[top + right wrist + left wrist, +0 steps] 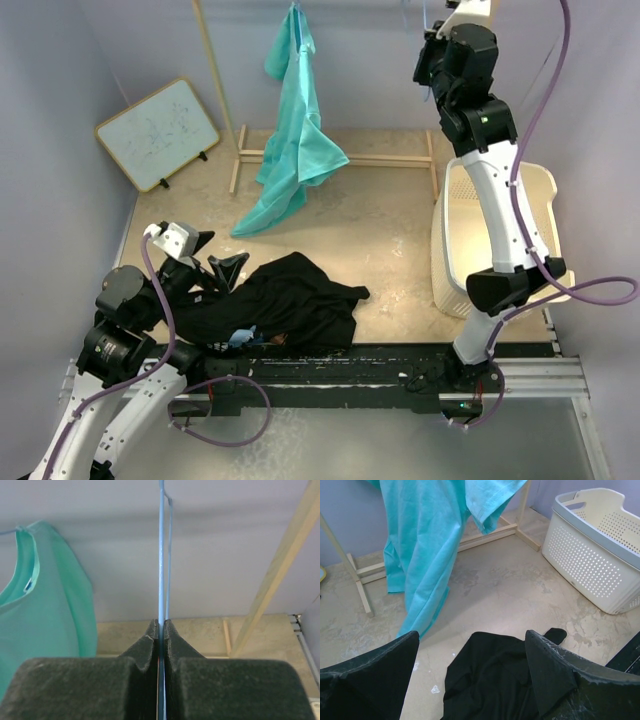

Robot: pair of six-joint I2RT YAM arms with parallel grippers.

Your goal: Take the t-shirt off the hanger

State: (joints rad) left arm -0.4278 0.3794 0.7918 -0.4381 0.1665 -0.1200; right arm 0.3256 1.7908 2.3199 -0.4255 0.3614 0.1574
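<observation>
- The right gripper [428, 58], raised high at the far right of the table [400, 230], has its jaws pressed together on the thin blue wire of a hanger [161, 555]. In the right wrist view the wire runs straight up out of the pinch with no cloth on it.
- A black t-shirt [290, 300] lies crumpled on the table at the near left. It looks like the garment already off that hanger, well apart from the right gripper's jaws.
- The left gripper [215, 255] is held well above the table with its jaws spread wide and nothing between them. In its wrist view the black t-shirt [490, 680] sits just beyond and below the fingertips [540, 650]. No cloth touches them.
- To finish the step cleanly, the left arm should probably stay up and clear, jaws wide, so no fold catches and drags. The right pinch should now open and let go of the wire.
- A teal t-shirt [295, 140] hangs from the wooden rack [215, 70] at the far centre, apart from both grippers. If it is next, it likely needs one jaw on the hanger and the other drawing the cloth down and off.
- A white basket [545, 195] stands beside the right arm.
</observation>
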